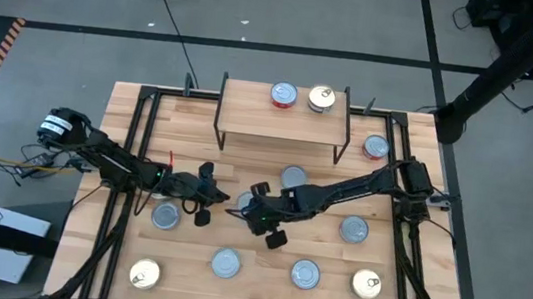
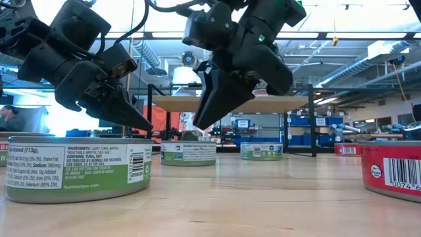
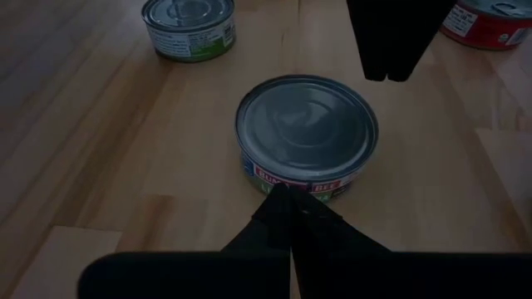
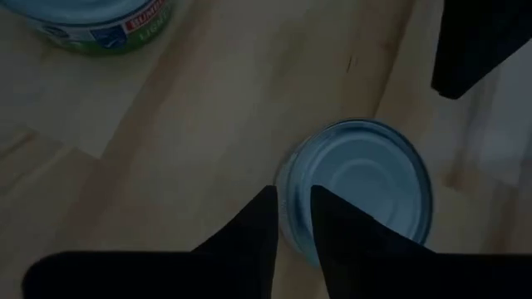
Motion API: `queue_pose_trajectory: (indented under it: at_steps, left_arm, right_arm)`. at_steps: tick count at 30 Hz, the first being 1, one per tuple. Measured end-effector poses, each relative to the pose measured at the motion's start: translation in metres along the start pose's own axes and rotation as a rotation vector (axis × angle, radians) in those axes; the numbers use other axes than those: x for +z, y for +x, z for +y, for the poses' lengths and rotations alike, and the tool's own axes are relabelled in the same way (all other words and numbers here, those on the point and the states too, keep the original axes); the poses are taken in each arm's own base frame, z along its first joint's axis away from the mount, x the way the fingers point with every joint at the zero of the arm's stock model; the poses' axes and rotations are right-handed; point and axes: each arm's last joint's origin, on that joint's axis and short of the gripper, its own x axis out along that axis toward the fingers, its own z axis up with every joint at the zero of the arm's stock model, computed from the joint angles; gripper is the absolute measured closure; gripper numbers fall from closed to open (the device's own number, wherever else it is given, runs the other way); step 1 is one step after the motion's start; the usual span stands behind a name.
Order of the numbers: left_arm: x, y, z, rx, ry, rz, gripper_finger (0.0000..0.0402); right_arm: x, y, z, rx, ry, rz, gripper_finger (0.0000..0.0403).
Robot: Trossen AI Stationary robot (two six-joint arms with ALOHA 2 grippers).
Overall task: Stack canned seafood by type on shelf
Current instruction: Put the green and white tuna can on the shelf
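Overhead, the shelf (image 1: 285, 112) carries two tins (image 1: 284, 94); the left hand's fingers pinched together, the right's slightly apart, both empty.

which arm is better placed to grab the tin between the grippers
Probably left: the silver-topped tin sits centred ahead of the left gripper; it lies off to one side of the right gripper.

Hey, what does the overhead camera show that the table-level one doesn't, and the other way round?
Only the high view shows the top of the shelf, bearing a red-sided tin and a gold-topped tin. Only the low view shows side labels, as on the green-labelled tin nearest it. Both show the left gripper and right gripper close together mid-table.
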Motion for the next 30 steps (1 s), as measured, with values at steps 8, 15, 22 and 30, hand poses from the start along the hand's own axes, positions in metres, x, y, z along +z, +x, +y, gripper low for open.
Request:
queue_pose_trajectory:
  at_steps: [8,15,22,30]
  left_arm:
    - [0.0,0.0,0.0,0.0,0.0,0.0,0.0401]
    - [0.0,0.0,0.0,0.0,0.001,-0.001,0.0401]
    - [0.0,0.0,0.0,0.0,0.001,-0.001,0.0401]
    - [0.0,0.0,0.0,0.0,0.002,-0.001,0.0401]
  right_arm:
    - [-0.011,0.007,0.001,0.007,-0.012,0.021,0.0317]
    - [-0.017,0.011,-0.003,-0.051,-0.012,0.017,0.0318]
    - [-0.018,0.011,-0.003,-0.037,-0.019,0.021,0.0319]
    - [-0.021,0.022,-0.002,-0.015,-0.034,0.035,0.032]
